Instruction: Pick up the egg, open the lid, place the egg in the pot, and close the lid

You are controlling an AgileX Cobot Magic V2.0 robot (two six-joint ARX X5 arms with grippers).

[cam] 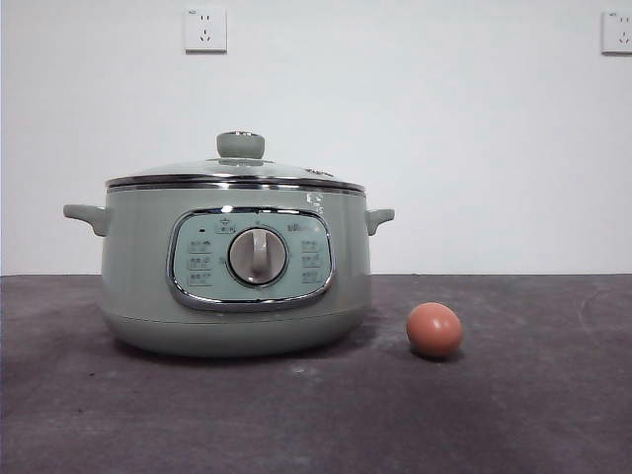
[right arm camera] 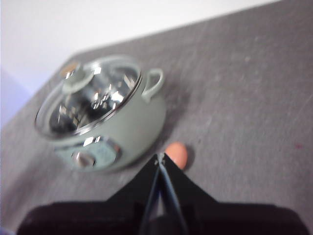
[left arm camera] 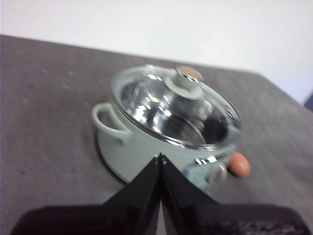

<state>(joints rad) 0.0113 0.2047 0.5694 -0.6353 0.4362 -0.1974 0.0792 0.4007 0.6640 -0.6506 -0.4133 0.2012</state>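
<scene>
The pale green pot point(cam: 237, 272) stands on the dark table, left of centre, with its dial facing the front camera. The glass lid point(cam: 237, 176) with its green knob sits closed on it. The reddish-brown egg point(cam: 434, 330) lies on the table just right of the pot. Neither arm shows in the front view. My left gripper point(left arm camera: 161, 157) is shut and empty, held high above the table short of the pot point(left arm camera: 161, 142), lid point(left arm camera: 176, 105) and egg point(left arm camera: 239, 164). My right gripper point(right arm camera: 160, 157) is shut and empty, high above the table short of the egg point(right arm camera: 177, 154), pot point(right arm camera: 105, 122) and lid point(right arm camera: 88, 95).
A white wall stands behind the table with two sockets point(cam: 205, 30) high up. The grey table top point(cam: 533, 415) stretches to the right of the egg and in front of the pot.
</scene>
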